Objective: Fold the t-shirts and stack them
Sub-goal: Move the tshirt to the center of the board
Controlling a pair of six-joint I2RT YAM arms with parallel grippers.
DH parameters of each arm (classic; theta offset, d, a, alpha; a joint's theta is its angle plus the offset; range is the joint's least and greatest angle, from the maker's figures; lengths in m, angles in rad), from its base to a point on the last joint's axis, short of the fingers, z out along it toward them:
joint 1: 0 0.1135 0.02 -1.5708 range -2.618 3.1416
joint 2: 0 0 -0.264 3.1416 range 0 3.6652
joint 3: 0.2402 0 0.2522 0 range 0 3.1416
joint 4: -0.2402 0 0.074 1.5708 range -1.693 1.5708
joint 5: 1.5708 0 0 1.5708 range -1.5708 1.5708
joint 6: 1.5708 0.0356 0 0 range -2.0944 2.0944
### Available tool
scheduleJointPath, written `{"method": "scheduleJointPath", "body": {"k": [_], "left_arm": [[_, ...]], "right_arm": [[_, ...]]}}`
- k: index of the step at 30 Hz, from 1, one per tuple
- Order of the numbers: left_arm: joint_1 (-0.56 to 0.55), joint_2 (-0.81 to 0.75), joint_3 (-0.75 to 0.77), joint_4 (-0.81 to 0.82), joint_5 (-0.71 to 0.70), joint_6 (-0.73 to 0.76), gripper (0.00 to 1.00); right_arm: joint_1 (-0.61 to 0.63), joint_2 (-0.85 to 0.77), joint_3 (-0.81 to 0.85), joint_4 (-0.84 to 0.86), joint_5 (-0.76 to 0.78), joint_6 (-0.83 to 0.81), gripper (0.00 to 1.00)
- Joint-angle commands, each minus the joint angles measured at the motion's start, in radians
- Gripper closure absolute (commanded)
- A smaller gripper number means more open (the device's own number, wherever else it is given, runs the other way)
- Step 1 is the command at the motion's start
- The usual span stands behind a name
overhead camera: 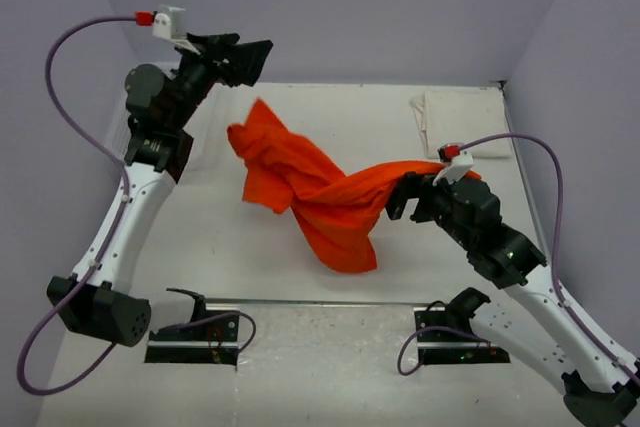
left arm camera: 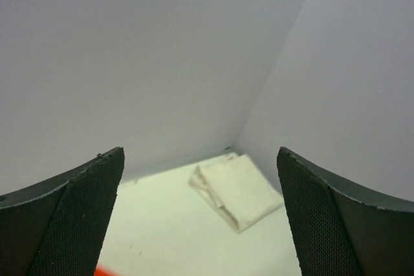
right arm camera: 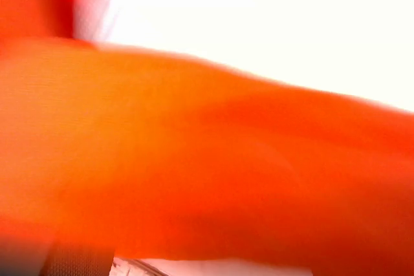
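Orange t-shirt passes behind right claw, jaws open.

Readable text: none; you have no lettering, number, brand mark or sign legible in any of the three views.
Right wrist view: too blurred for you to read anything.
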Motion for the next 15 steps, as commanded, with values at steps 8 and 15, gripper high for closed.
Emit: {"method": "scheduleJointPath", "body": {"k": [8,15], "left_arm": [[-0.004,0.148,0.024,-0.376,-0.406,0.097,0.0],[-0.005,0.046,-0.025,-0.568,-0.339,0.096,0.0]], "right_arm": [[0.008,0.113,0.046,-0.006,-0.035,-0.002,0.01],[0.008,0.331,0.129,-0.088,0.051,0.044,0.01]]}}
